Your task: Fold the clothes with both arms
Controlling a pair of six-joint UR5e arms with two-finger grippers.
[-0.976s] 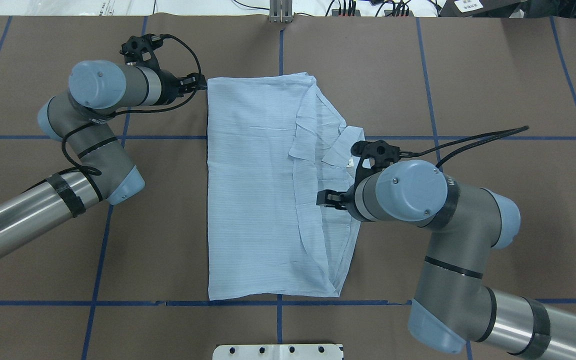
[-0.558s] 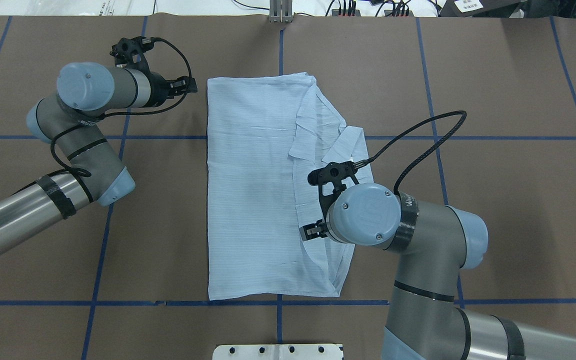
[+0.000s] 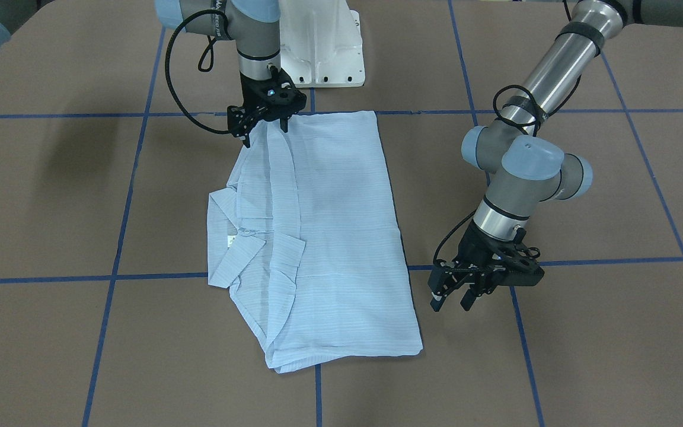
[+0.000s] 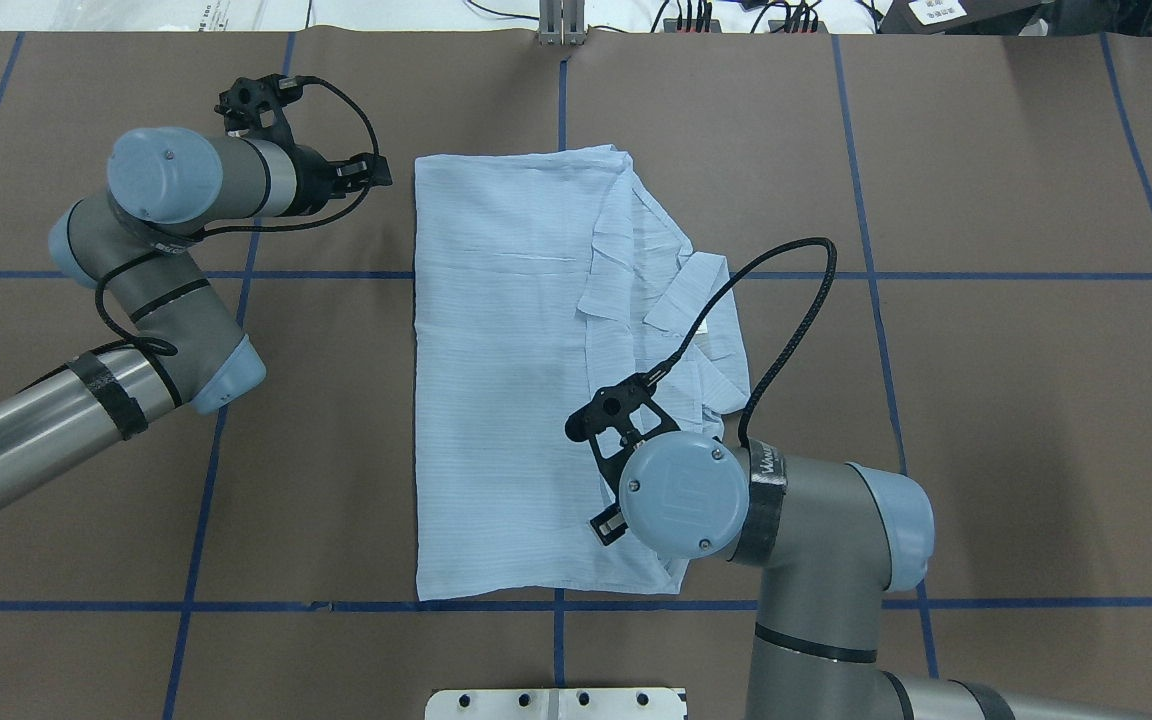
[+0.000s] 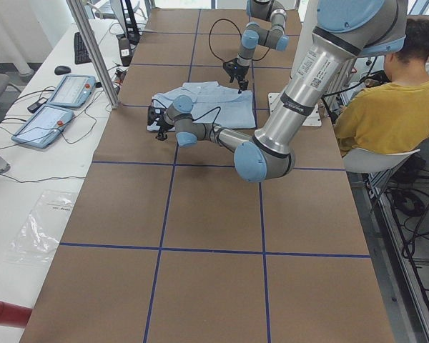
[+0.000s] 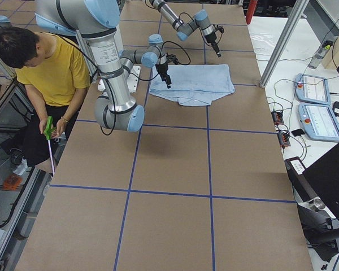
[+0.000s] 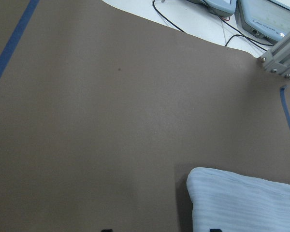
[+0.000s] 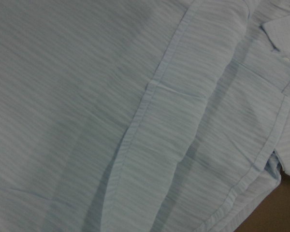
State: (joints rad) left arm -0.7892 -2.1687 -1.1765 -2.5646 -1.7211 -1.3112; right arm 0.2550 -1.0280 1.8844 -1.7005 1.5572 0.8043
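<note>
Right gripper, nearest the white base: jaws apart, empty, over the near hem of the shirt; from overhead its wrist hides the fingers. Shirt: folded, just beyond the base, long axis running away from it, collar toward the robot's right. Left gripper, farthest from the base: parted, empty, just off the shirt's far left corner.

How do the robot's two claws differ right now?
The left gripper hangs beside the shirt, over bare table; the right gripper is above the shirt itself. The left gripper is at the shirt's far end from the robot; the right gripper at its near end. Both are black and open.
</note>
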